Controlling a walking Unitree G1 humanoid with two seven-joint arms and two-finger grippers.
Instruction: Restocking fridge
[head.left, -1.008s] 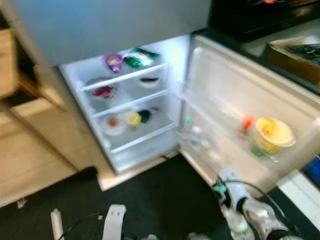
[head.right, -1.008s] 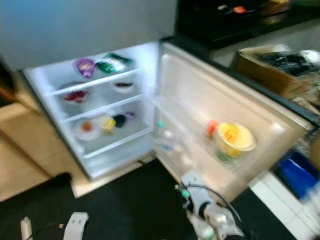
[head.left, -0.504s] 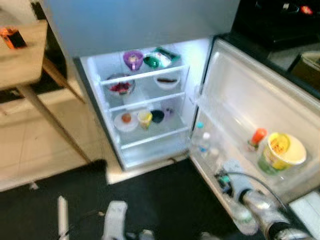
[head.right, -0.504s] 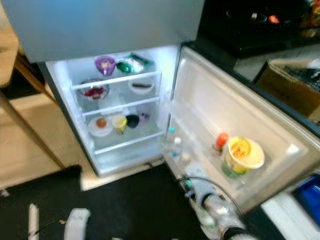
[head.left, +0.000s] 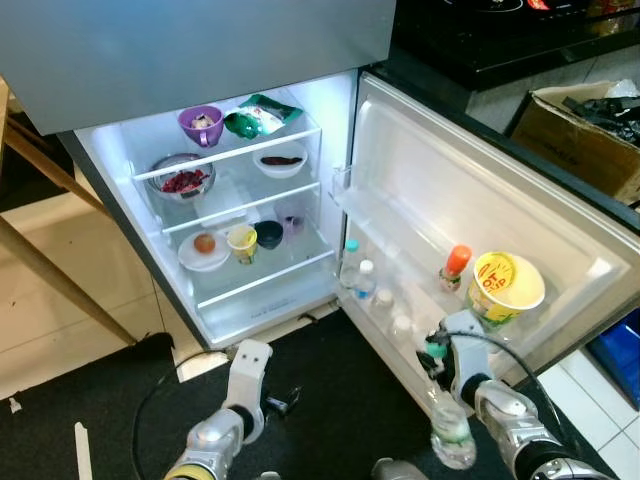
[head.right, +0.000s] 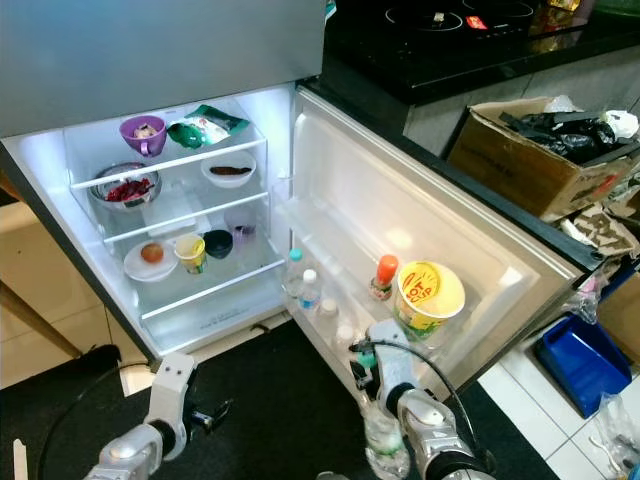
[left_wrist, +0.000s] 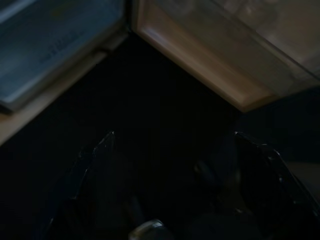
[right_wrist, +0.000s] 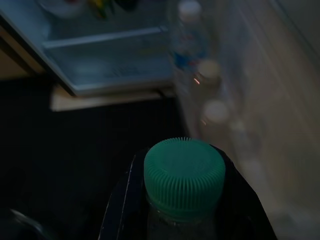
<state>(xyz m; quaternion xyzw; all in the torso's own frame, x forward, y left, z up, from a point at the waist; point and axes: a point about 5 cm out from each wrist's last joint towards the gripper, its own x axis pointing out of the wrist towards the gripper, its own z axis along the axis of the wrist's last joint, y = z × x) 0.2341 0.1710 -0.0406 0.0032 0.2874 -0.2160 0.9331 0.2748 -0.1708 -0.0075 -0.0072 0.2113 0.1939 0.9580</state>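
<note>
1. The step in hand looks like carrying a clear bottle (head.left: 452, 437) to the open fridge door (head.left: 470, 215); the right tool (right_wrist: 182, 200) has its two black fingers pinched on the bottle's neck, just under the green cap (right_wrist: 183, 170)
2. The bottle hangs low before the door's lower rack (head.left: 400, 335), close to it but not yet inside
3. That rack already carries several small bottles (head.left: 362, 283), and on the rack above sit an orange-capped bottle (head.left: 456, 268) and a yellow tub (head.left: 505, 287), so the next move likely calls for lifting the bottle over the rack's rail and lowering it into a free gap beside the small bottles
4. The left tool (left_wrist: 175, 200) hangs over the dark mat (head.right: 270, 400) beside the fridge's foot, its fingers spread apart and holding nothing
5. The inner shelves (head.left: 235, 160) hold bowls and a green packet (head.left: 255, 120)
</note>
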